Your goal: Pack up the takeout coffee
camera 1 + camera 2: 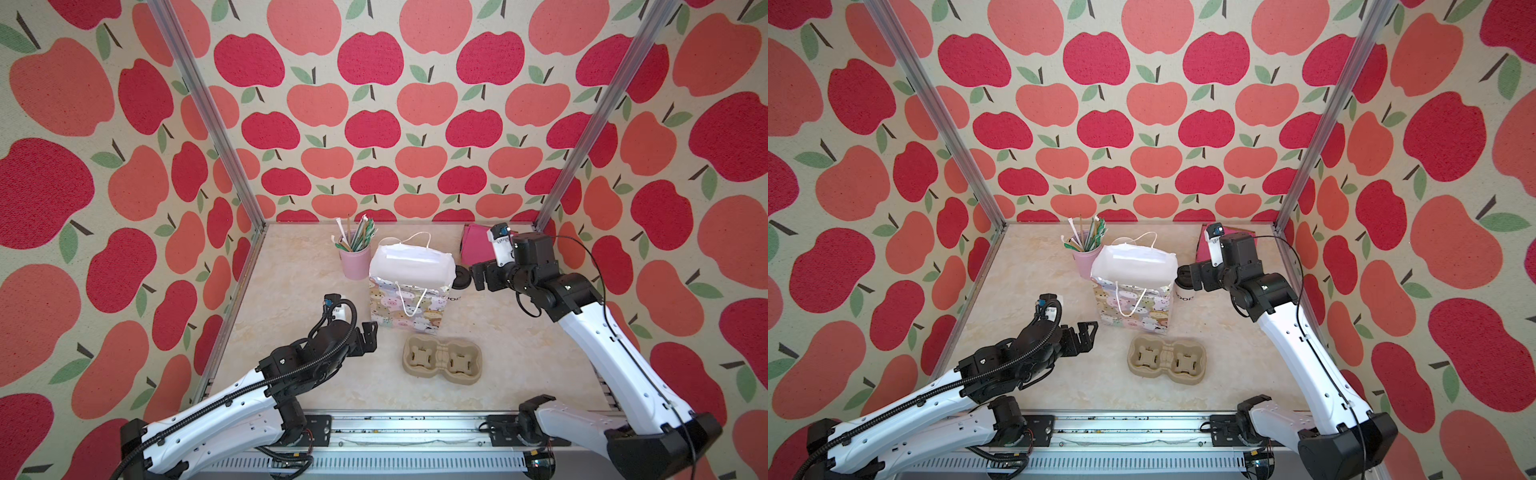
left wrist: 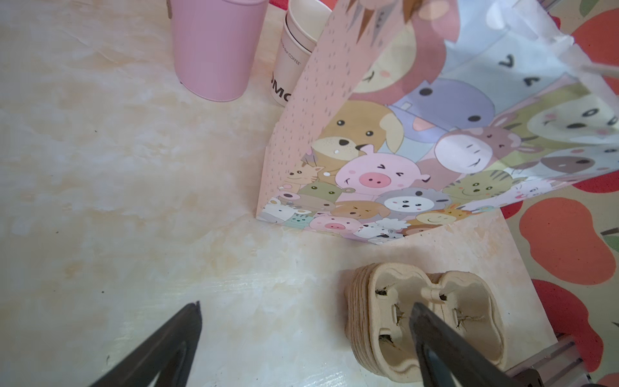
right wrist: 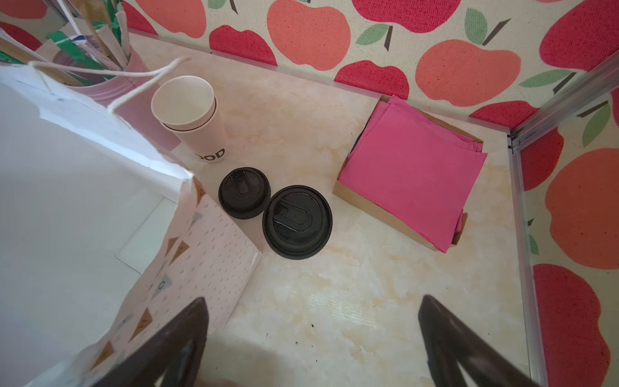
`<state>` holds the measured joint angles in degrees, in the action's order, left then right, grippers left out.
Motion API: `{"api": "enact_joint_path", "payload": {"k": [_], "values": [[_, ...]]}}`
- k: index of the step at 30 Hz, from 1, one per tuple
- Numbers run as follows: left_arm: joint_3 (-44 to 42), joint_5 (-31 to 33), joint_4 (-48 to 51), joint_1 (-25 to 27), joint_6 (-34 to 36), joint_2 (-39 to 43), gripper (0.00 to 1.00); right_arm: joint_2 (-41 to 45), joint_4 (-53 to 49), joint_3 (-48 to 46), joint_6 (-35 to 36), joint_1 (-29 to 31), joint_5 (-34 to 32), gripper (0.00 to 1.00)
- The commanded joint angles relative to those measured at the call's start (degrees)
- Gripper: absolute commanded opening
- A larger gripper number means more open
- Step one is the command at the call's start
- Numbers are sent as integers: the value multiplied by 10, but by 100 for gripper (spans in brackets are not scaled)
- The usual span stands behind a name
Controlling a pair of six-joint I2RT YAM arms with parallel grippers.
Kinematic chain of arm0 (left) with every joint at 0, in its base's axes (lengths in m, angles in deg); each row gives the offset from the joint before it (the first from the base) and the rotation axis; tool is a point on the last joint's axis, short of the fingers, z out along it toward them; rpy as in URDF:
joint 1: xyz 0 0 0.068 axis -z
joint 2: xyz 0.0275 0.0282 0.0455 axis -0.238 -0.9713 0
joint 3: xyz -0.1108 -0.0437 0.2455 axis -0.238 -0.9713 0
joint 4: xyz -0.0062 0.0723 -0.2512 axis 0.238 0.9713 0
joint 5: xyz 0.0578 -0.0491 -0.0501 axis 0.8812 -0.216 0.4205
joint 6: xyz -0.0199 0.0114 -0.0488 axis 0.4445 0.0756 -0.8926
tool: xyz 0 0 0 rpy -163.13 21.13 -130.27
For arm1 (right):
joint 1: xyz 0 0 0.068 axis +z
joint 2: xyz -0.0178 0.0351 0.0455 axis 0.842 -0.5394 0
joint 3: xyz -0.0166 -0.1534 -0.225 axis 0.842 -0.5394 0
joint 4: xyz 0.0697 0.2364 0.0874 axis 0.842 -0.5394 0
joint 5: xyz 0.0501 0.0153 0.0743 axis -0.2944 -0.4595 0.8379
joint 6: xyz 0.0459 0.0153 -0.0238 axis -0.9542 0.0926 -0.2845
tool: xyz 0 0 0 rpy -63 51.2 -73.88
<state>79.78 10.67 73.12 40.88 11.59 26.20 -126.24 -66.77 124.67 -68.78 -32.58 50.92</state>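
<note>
Black letters "OOD" sit near the base of the stacked white cups (image 3: 197,134); the left wrist view adds small print reading "COFFEE". Pennants on the gift bag (image 3: 201,261) bear "H", "O", "A". Lettering on the lidded cup (image 1: 1185,296) is only partly legible.

In both top views, the small white paper cup (image 1: 1185,294) under its round black plastic lid (image 1: 1183,276) is largely concealed behind the cartoon-animal paper gift bag (image 1: 1133,309) and the right gripper (image 1: 1196,276). Its black lettering is only partly exposed. In the right wrist view, the cup's body is covered entirely by the lid. In the left wrist view, the nested stack of white paper cups (image 2: 294,50) is half masked by the bag and its lettering is cut short. The pink cylindrical cup (image 2: 214,50) is cropped at its rim by the picture's edge. The stack of pink paper napkins (image 1: 473,245) is partly blocked by the right arm's wrist. The bag's white interior is washed out in both top views.
</note>
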Motion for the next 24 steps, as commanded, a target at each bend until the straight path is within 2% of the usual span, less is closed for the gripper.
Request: {"api": "enact_joint_path", "payload": {"k": [1, 6, 10, 14, 18, 21, 24], "values": [[-10, -15, -22, -43, 54, 18, 99, -31, -13, 12, -34, -6, 36, 99], [-18, -80, -70, -116, 89, 20, 99, -51, 7, -15, -57, -4, 86, 99], [-15, -134, -84, -157, 91, 11, 99, -73, 9, -18, -65, 5, 131, 99], [-3, -190, -74, -194, 111, 8, 99, -88, 17, -23, -69, 42, 143, 99], [56, -247, -14, -238, 159, -17, 99, -104, 14, -21, -79, 88, 160, 99], [99, -254, 26, -255, 194, -36, 99, -112, 18, -20, -89, 122, 173, 99], [113, -255, 21, -271, 206, -43, 99, -122, 26, -13, -102, 154, 174, 99]]}}
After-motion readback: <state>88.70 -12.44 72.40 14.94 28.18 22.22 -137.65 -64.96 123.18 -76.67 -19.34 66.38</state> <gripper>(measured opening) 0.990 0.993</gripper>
